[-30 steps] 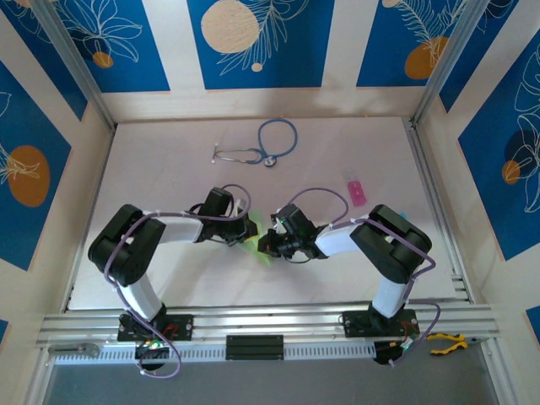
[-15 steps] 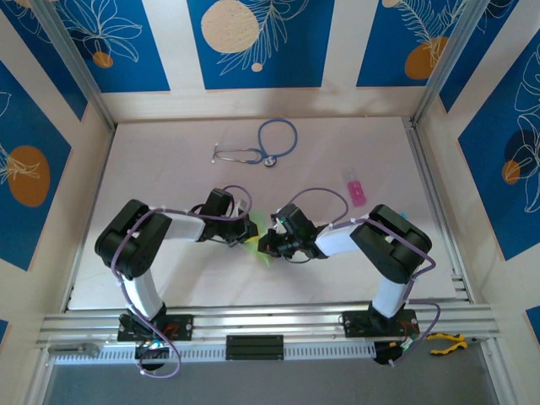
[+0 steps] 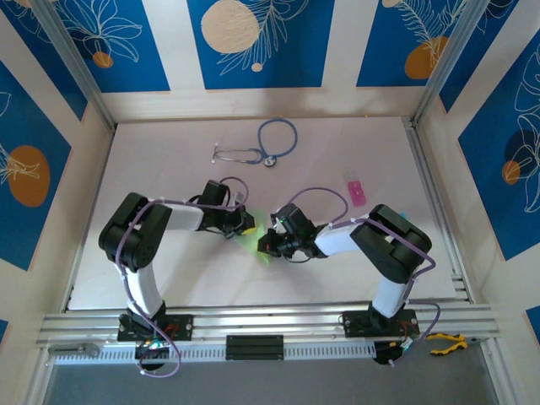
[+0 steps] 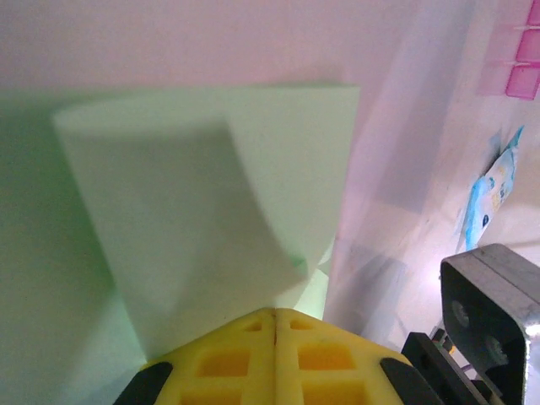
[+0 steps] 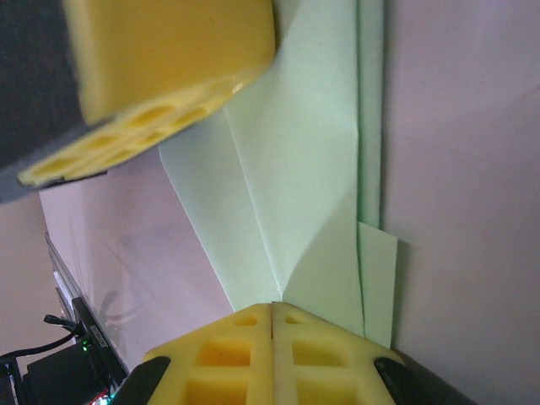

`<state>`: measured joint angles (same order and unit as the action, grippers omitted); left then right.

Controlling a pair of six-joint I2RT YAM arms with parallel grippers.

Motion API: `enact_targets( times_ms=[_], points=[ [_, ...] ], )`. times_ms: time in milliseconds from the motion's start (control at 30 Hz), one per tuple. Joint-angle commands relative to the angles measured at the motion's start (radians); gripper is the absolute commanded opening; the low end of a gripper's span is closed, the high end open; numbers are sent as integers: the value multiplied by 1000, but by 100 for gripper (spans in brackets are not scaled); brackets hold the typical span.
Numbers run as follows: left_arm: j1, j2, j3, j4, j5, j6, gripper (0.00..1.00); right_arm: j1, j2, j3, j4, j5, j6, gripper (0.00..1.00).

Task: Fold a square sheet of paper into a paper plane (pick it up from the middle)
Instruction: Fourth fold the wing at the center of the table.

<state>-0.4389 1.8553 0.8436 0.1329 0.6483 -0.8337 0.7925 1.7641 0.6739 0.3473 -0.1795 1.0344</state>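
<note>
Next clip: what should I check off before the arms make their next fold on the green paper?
1. Left gripper shut on the paper: ok.
2. Right gripper shut on the paper: ok.
3. Raised flap pressed flat: not ok, it curls upward.
4. Finished dart shape: not ok, only partly folded.
5. Grippers clear of each other: cannot tell, they are very close.
6. Stethoscope and pink block away from the fold: ok.

Top view: overhead, near edge, facing down onto table (image 3: 169, 169). Wrist views: close-up, sharing green paper (image 4: 253, 169).
</note>
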Motion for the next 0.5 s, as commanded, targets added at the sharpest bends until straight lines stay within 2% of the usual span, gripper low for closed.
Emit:
enact_targets(
  times_ms=[0,467],
  points=[
    [66,46,48,-15,-89,52,7,2,46,-39,-195,18,-25,2],
    [167,113,138,-72,-66,122,8,1,53,-36,-198,9,-34,2]
  ],
)
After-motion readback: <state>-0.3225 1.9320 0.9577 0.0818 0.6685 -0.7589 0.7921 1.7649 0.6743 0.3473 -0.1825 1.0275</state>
